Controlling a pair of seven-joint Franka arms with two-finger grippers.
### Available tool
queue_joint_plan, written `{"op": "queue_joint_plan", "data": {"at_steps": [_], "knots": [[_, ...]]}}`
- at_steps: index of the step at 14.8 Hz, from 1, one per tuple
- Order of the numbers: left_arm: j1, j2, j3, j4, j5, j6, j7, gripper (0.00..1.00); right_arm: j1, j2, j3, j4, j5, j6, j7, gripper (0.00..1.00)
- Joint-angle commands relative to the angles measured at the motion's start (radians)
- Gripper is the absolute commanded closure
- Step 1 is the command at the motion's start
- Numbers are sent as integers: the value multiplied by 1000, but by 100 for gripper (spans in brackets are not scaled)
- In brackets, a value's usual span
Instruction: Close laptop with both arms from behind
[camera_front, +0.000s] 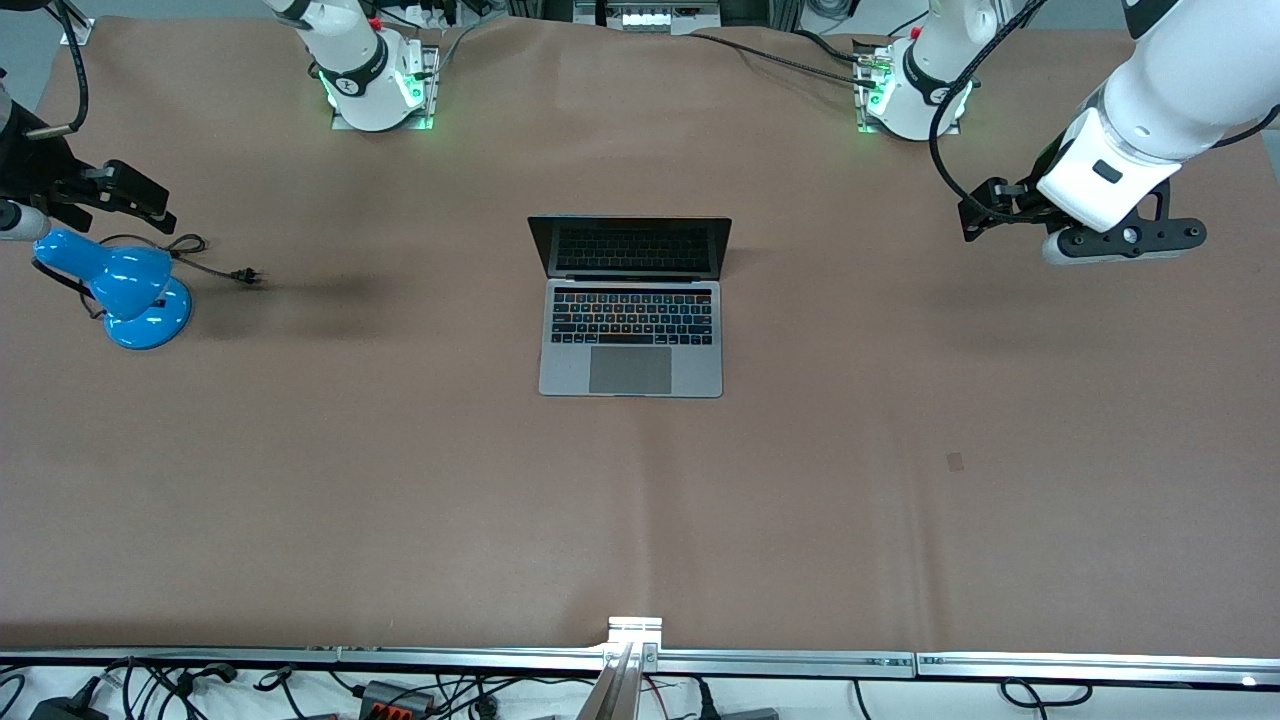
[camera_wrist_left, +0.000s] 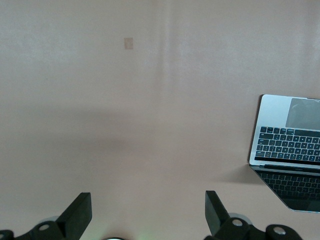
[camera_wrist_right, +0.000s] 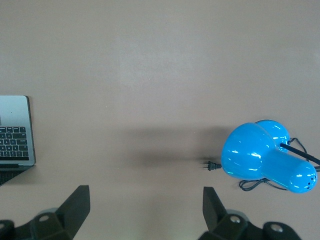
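The space-grey laptop (camera_front: 630, 340) lies open in the middle of the table, its dark screen upright and facing the front camera. Its edge also shows in the left wrist view (camera_wrist_left: 285, 145) and in the right wrist view (camera_wrist_right: 15, 145). My left gripper (camera_front: 978, 215) hangs in the air over bare table toward the left arm's end, well apart from the laptop. Its fingers (camera_wrist_left: 80, 212) are open and empty. My right gripper (camera_front: 150, 203) hangs over the right arm's end of the table, above bare table beside a blue lamp. Its fingers (camera_wrist_right: 77, 205) are open and empty.
A blue desk lamp (camera_front: 135, 290) lies at the right arm's end, its black cord and plug (camera_front: 248, 275) trailing toward the laptop; it also shows in the right wrist view (camera_wrist_right: 265, 157). A metal rail (camera_front: 640, 655) runs along the table's near edge.
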Motion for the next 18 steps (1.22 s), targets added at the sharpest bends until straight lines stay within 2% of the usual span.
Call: {"op": "queue_joint_plan", "data": {"at_steps": [1,8,9,10,11,12,14,16,18], "knots": [[6,-14,-3,-4,12,5,1,0,-13,-25,12,-26,-15,4,-5,0],[5,-4,-3,-4,10,2,4,0,-14,-21,12,-21,-15,-1,-6,0],[6,-4,-3,-4,10,-1,6,19,-14,-21,12,-21,-15,-4,-8,4],[6,-4,-3,-4,10,-5,6,57,-14,-22,12,-21,-15,-6,-11,27],[5,-5,-6,-4,10,-13,8,85,-14,-22,12,-21,-15,-6,-12,48],[5,-5,-6,2,12,-27,8,99,-13,-22,12,-21,-15,-7,-15,63],[6,10,-3,32,6,-59,6,99,-14,-21,12,-18,-13,-24,-14,85],[9,15,0,37,-17,-59,8,99,-14,-21,14,-16,-13,-25,-11,100],[23,16,-2,35,-25,-59,8,99,-11,-16,14,-13,-13,-39,-3,100]]}}
